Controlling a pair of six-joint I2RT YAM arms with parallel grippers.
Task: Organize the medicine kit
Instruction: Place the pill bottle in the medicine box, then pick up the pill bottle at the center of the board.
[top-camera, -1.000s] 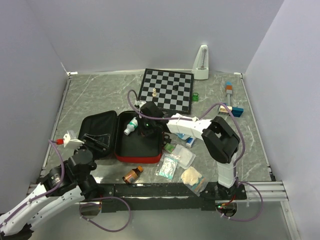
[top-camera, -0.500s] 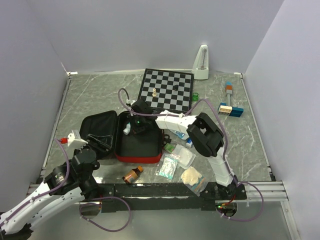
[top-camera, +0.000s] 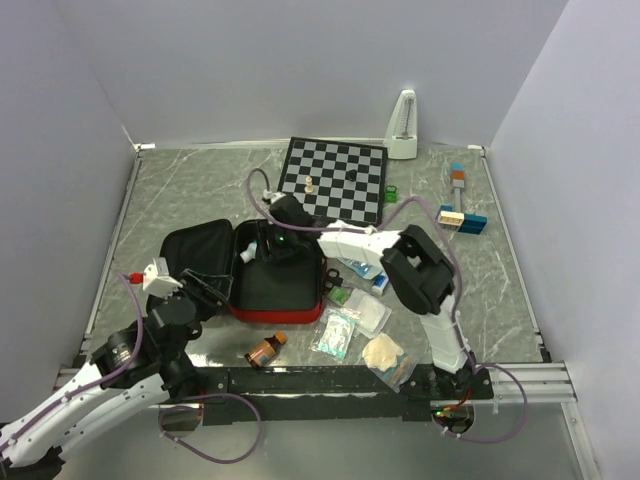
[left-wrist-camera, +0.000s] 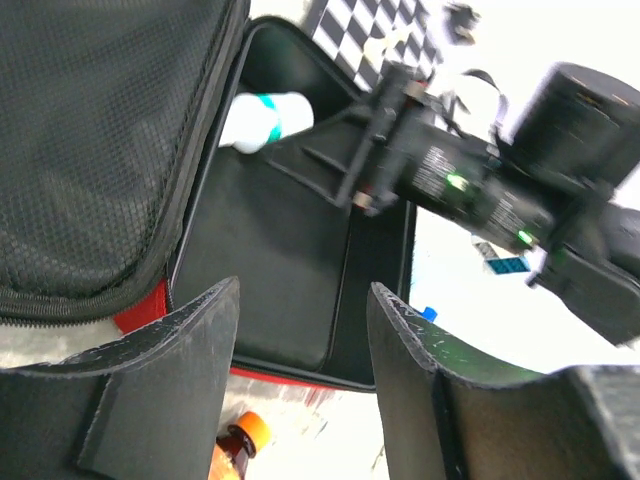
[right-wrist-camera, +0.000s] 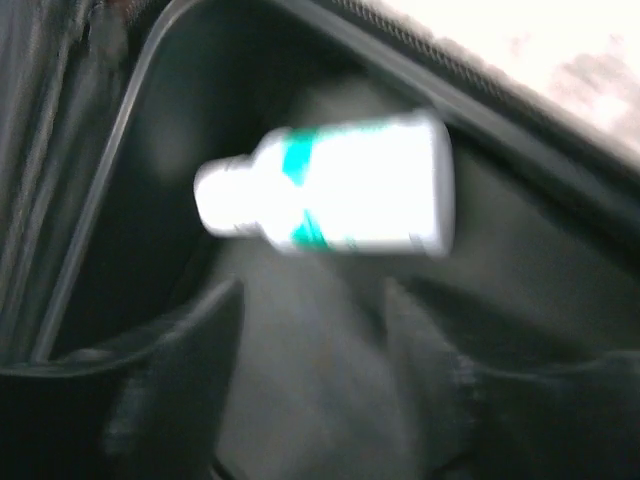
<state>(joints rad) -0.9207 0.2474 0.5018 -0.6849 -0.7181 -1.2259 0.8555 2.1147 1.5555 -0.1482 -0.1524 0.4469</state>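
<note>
Fingers of the right gripper gape empty above the white bottle inside the medicine kit; packing step, I'd say; next grab: sachets beside the kit.

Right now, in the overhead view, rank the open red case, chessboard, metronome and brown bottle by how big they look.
1. Red case, lying open
2. Chessboard
3. Metronome
4. Brown bottle, not far behind the metronome
</note>
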